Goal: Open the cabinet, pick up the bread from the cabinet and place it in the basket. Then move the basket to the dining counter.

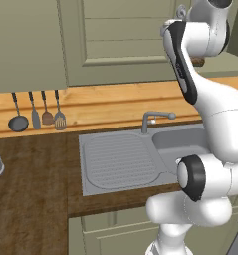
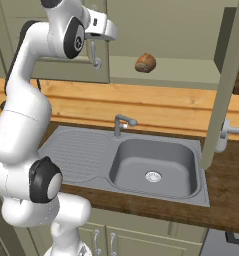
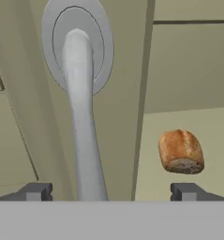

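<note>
The cabinet (image 2: 156,30) is the biggest thing here. It hangs above the wooden bench (image 1: 31,199), and in the right base view its inside is exposed: one door (image 2: 226,85) stands swung out at the right, seen almost edge-on, while the other door (image 1: 120,35) on the left is closed. The bench is dark brown wood, with a lighter wooden wall strip (image 2: 166,107) behind it. Set into the bench is a grey metal sink (image 2: 153,167) with a ribbed draining area (image 1: 121,160) on its left and a small curved faucet (image 2: 122,124) at the back.

The white arm (image 2: 26,115) rises in front of the sink and reaches up to the closed door. The end effector (image 3: 111,191) is wide open and holds nothing; in the hand view the long curved grey handle (image 3: 85,140) of that door runs between its two finger tips, closer to the left one.

The bread (image 2: 145,62), a small orange-brown lump, lies on the cabinet shelf (image 2: 171,77), just right of the handle and apart from the fingers. Four dark utensils (image 1: 38,117) hang on the wall strip at the left.
</note>
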